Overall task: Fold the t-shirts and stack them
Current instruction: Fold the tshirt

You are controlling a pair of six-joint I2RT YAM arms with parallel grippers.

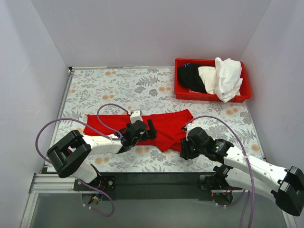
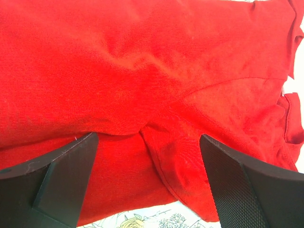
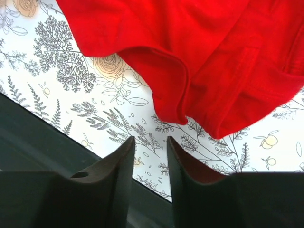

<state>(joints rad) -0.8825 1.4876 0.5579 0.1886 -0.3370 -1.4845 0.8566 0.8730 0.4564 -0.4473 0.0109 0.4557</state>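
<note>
Currently the left gripper (image 2: 147,142) is hanging spread wide over the red t-shirt (image 2: 142,71), while the right gripper (image 3: 150,141) is sitting slightly parted, empty, beside its edge.

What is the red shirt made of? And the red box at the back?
The bright red t-shirt looks like soft matte cloth, probably cotton knit: it wrinkles, and stitched hems show. The red rectangular bin looks like hard, smooth plastic: straight stiff walls and a rim.
</note>
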